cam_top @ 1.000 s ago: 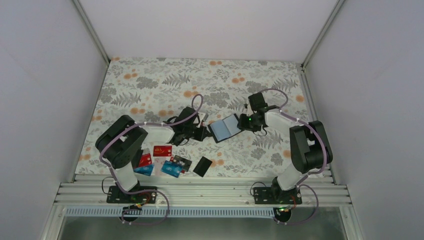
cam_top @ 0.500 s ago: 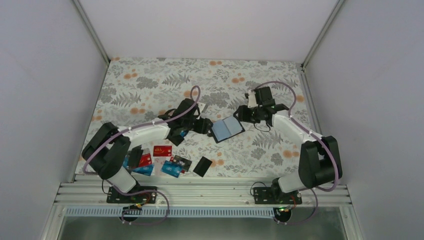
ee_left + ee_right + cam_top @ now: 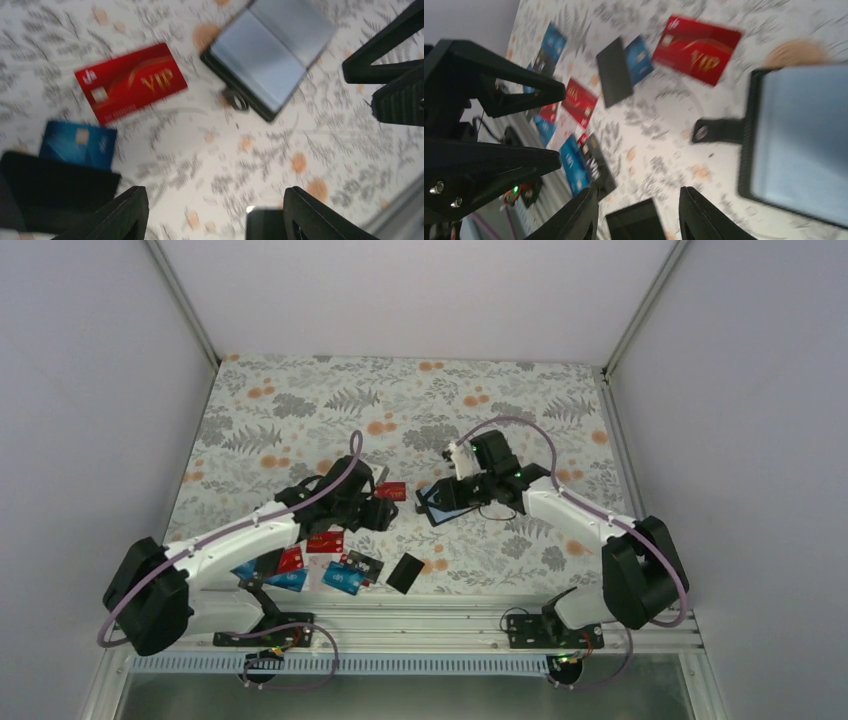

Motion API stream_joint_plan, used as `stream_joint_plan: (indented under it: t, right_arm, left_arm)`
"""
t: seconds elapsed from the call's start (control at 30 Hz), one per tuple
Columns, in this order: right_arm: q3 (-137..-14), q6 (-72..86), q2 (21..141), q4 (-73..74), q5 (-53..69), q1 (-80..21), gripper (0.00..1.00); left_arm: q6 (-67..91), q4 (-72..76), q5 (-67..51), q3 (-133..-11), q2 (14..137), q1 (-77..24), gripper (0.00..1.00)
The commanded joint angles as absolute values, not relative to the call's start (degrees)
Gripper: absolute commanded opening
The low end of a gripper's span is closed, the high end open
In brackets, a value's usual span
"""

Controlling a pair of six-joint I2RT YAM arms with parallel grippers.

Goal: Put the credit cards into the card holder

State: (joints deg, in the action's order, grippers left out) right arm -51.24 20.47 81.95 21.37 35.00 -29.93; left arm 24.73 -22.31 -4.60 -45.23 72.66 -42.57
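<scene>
The card holder [image 3: 447, 503] lies open on the floral cloth, its grey-blue inside [image 3: 272, 52] facing up and its snap strap [image 3: 714, 131] sticking out. A red VIP credit card [image 3: 392, 491] [image 3: 131, 82] [image 3: 698, 49] lies flat just left of it. Beside that are a blue card [image 3: 77, 145] and a black card [image 3: 614, 71]. My left gripper [image 3: 383, 512] [image 3: 215, 192] hovers open near the red card with nothing between its fingers. My right gripper [image 3: 450, 486] [image 3: 639, 192] hangs over the holder's far-left part, also open and empty.
Several red, blue and black cards [image 3: 300, 562] [image 3: 574, 125] lie in a cluster near the front left. A lone black card [image 3: 405, 572] sits right of them. The metal rail [image 3: 400, 625] runs along the near edge, and white walls close in both sides.
My left gripper has opened and drawn back to the left. A red card now lies on the cloth beside the holder. My right gripper has swung left over the holder.
</scene>
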Motion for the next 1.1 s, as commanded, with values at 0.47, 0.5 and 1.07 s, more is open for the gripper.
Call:
stream_joint_plan:
  t: [0.47,0.5,1.07]
  right_arm:
    - [-27.8,59.1,65.7,11.5,31.0,-50.0,0.50]
    - [-26.6,61.8,65.0,10.5,29.9,-51.2,0.50]
    - [-20.9,88.3,70.2,-3.6,13.9,-67.6,0.54]
  left_arm:
    - [30.7,-15.8,-14.4,-36.6,72.8,-50.8,0.61]
    - [30.6,-14.9,-14.9,-36.5,73.7,-50.8,0.61]
    - [31.7,-7.9,-20.5,-32.6,83.5,-51.9,0.58]
